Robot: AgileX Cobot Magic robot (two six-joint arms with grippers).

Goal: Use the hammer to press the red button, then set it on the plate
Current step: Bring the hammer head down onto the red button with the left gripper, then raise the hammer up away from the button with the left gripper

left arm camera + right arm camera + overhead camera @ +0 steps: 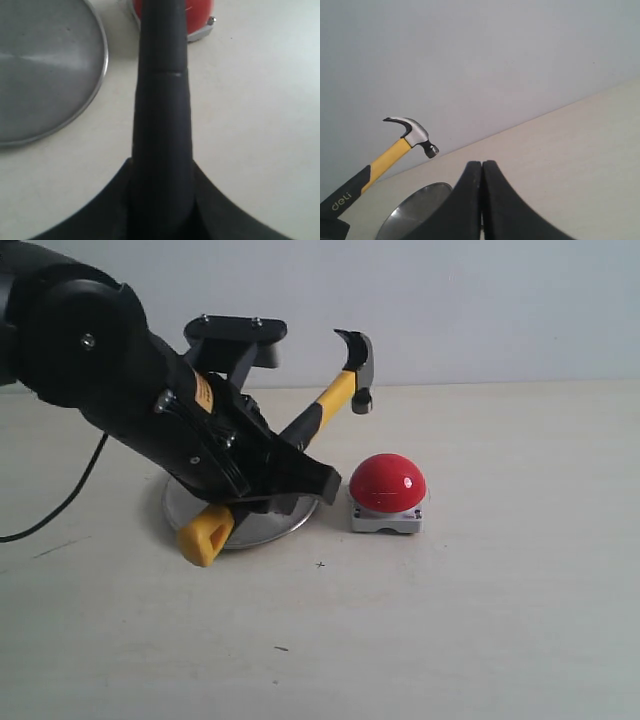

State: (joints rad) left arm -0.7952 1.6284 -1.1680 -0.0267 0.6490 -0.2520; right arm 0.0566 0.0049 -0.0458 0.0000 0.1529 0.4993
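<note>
My left gripper [298, 478] is shut on the black handle of the hammer [338, 392]. The hammer slants up to the right. Its dark steel head hangs in the air above and a little behind the red button [387, 482], clear of the dome, and its yellow looped end sticks out low over the plate [272, 531]. In the left wrist view the hammer handle [162, 100] runs out from the left gripper [162, 167] towards the red button [200, 12], with the plate [40, 75] beside it. My right gripper [482, 165] is shut and empty; its view shows the hammer [412, 131] and plate [417, 207].
The left arm covers much of the plate in the exterior view. A black cable [60, 505] hangs from the left arm at the left. A plain wall stands behind the table.
</note>
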